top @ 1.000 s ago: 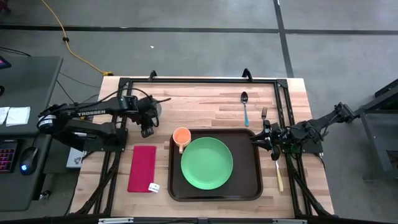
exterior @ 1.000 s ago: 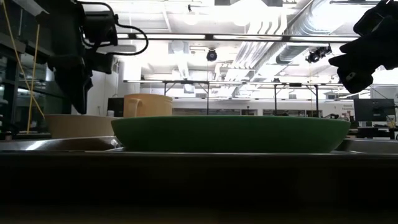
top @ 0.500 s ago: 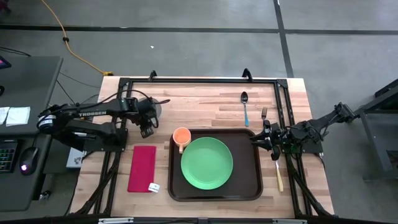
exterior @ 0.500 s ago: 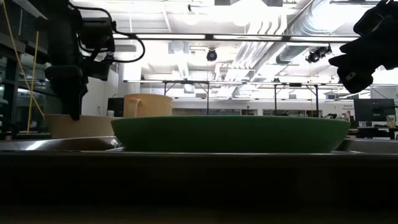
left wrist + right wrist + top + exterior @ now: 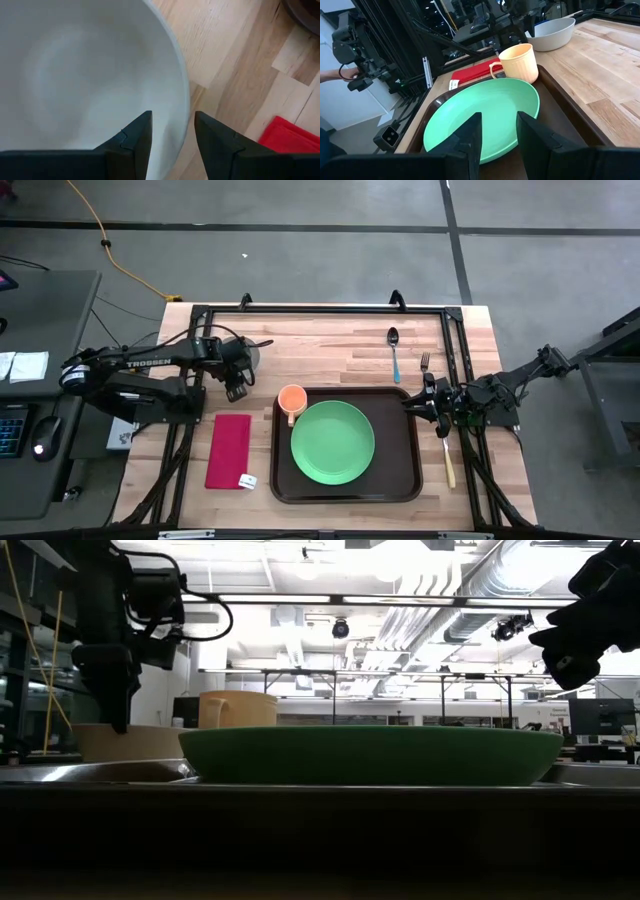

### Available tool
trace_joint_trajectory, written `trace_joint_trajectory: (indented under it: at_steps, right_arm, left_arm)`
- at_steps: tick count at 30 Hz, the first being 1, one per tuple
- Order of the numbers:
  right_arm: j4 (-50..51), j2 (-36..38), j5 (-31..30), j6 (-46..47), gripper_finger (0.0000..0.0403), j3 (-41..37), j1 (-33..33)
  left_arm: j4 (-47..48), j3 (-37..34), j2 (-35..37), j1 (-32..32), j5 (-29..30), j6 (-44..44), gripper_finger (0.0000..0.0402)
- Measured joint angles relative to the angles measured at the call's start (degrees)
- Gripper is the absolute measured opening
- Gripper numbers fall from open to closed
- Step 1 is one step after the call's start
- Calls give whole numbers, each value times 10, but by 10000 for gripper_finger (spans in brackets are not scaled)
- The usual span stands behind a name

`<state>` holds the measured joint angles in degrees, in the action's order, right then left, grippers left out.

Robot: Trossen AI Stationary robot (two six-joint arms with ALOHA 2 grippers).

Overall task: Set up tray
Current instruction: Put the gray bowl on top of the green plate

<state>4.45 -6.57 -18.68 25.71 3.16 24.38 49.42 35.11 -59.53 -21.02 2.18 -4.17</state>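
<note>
While the tray (image 5: 410,442) at lower centre already holds green plate (image 5: 333,443) and cup (image 5: 291,399), left gripper (image 5: 172,131) straddles the bowl's (image 5: 75,70) rim (fingers parted, not yet clamped); cutlery (image 5: 395,352) waits outside.

dark brown tray (image 5: 412,470), flat, table's near-centre

The high view looked straight down on everything. The low view sat level behind the round green plastic plate (image 5: 370,755), also seen by the right wrist camera. The left wrist camera hovered close over what seemed a white bowl (image 5: 75,75).
</note>
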Motion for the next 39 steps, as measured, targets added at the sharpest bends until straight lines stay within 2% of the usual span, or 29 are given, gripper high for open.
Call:
trace_joint_trajectory:
  at_steps: [8, 14, 31, 39]
  right_arm:
    - [0, 0, 0, 0, 99, 0, 0]
    - [0, 0, 0, 0, 99, 0, 0]
    - [-1, 0, -2, 0, 99, 0, 0]
    - [-4, 0, -2, -1, 99, 0, 0]
  left_arm:
    - [0, 0, 0, 0, -1, 1, 179]
    - [0, 0, 0, 0, 3, 38, 179]
    - [-21, 0, -1, 0, 11, 39, 179]
    - [-22, 0, -43, 0, 11, 53, 179]
